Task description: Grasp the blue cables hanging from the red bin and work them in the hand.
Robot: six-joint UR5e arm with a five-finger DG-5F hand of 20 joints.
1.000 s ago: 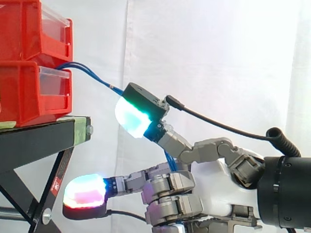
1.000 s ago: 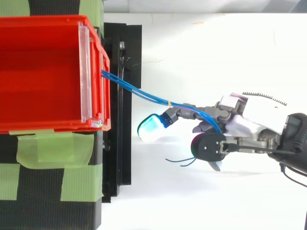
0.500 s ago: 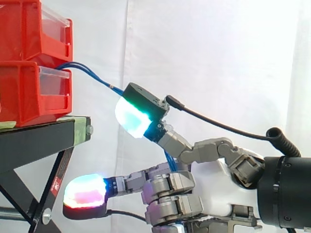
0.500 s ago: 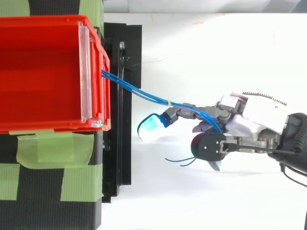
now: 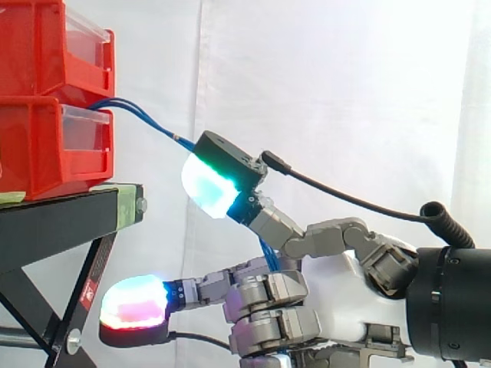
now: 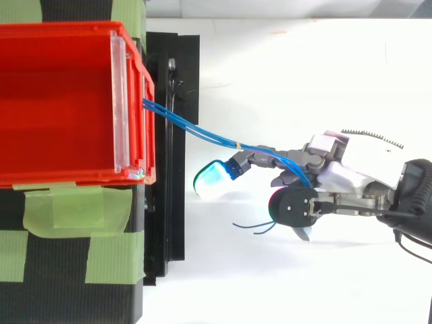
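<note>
Blue cables (image 6: 202, 135) stretch from the red bin (image 6: 61, 101) into the hand (image 6: 344, 179), fingers (image 5: 268, 295) curled round them; grasp looks made, next calls for gentle working without yanking.

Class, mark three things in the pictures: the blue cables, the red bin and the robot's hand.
blue cables (image 6: 202, 135): top view, the free span between bin and hand.
red bin (image 6: 61, 32): top view, its wall nearest the picture's top.
hand (image 5: 337, 295): side view, the white palm.
</note>
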